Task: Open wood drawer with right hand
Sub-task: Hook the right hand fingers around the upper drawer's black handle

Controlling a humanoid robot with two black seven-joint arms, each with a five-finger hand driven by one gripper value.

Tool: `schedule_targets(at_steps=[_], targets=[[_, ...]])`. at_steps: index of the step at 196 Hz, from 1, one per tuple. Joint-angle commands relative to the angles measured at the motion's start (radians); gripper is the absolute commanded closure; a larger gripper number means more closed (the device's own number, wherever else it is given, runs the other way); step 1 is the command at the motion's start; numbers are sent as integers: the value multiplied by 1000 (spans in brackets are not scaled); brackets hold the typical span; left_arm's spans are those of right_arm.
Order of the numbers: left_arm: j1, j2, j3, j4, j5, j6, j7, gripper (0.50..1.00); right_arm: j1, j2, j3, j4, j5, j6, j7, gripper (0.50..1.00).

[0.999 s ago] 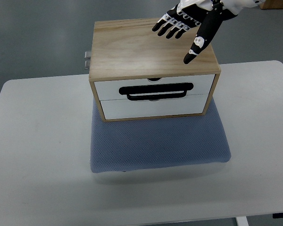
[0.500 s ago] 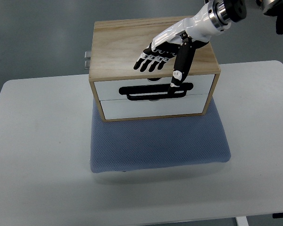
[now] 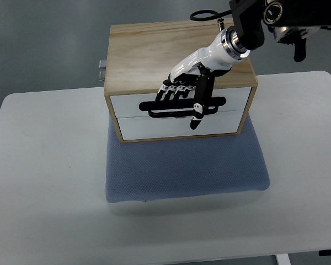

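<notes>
Reaching down over the front edge of the light wooden box with two white drawer fronts point(image 3: 179, 113), standing on a blue-grey padded mat point(image 3: 185, 165) atop a pale grey table point(image 3: 49, 182). Right black-and-white robot hand point(image 3: 183, 91) hung before the upper white drawer point(image 3: 129, 102), fingers point(image 3: 171, 93) extended and slightly spread, thumb pointing down across the black loop handle point(image 3: 154, 109); nothing clasped yet, contact with the handle impossible to tell. Both drawers shut. Probably light, rigid, sliding on plain wood, so liable to drag the whole box forward on the soft mat. Best hooked with curled fingers at the handle's middle.
</notes>
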Motion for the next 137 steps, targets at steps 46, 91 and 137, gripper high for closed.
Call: schedule_targets(at_steps=[46,91,137], targets=[[-1,0,1,0,0,0,0,500,-6,3,-19,1,22,-20,-22,558],[-1,0,0,0,0,0,0,500,-6,19,-61,4,50,-41,-22,558],[-1,0,0,0,0,0,0,500,-6,34,-77,9,64,-46,-22,558]])
